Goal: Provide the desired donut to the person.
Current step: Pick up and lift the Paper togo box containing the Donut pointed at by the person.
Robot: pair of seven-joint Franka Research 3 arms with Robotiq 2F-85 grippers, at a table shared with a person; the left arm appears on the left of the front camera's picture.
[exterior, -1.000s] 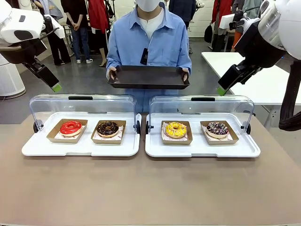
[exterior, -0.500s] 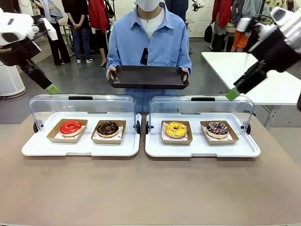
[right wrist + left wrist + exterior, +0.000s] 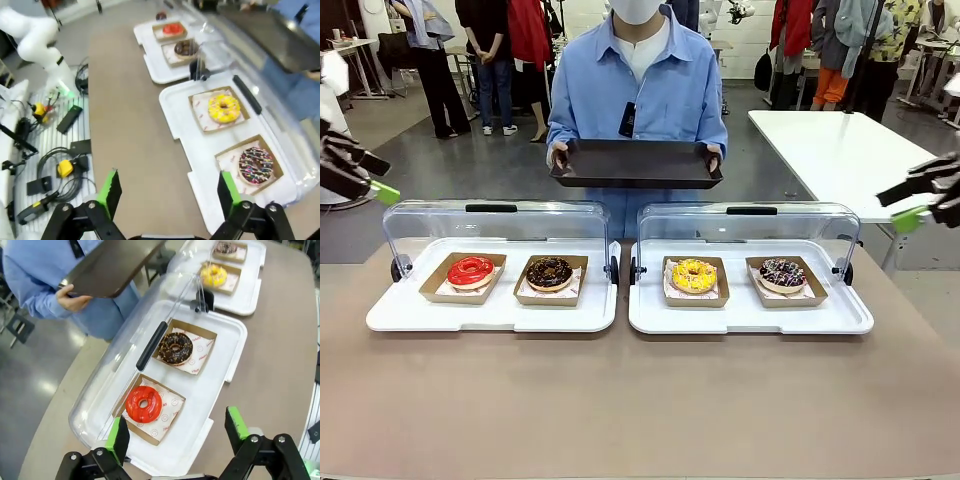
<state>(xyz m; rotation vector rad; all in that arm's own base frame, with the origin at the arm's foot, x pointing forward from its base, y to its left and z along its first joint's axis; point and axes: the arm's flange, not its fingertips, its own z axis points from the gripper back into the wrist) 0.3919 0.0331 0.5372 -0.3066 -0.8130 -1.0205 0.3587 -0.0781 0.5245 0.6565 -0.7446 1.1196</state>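
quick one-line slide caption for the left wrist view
Open left gripper over a white tray holding a red donut and a chocolate donut; the person holds a dark tray.

readable text: none; pink print on donut liner (image 3: 199, 359): too small

parted claw (image 3: 177, 426) — red donut (image 3: 143, 403) near

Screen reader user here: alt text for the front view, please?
A person in light blue holds a black tray behind two open cases: red donut and chocolate donut in the left case, yellow donut and sprinkled donut in the right case. The left gripper and right gripper hover at the edges.
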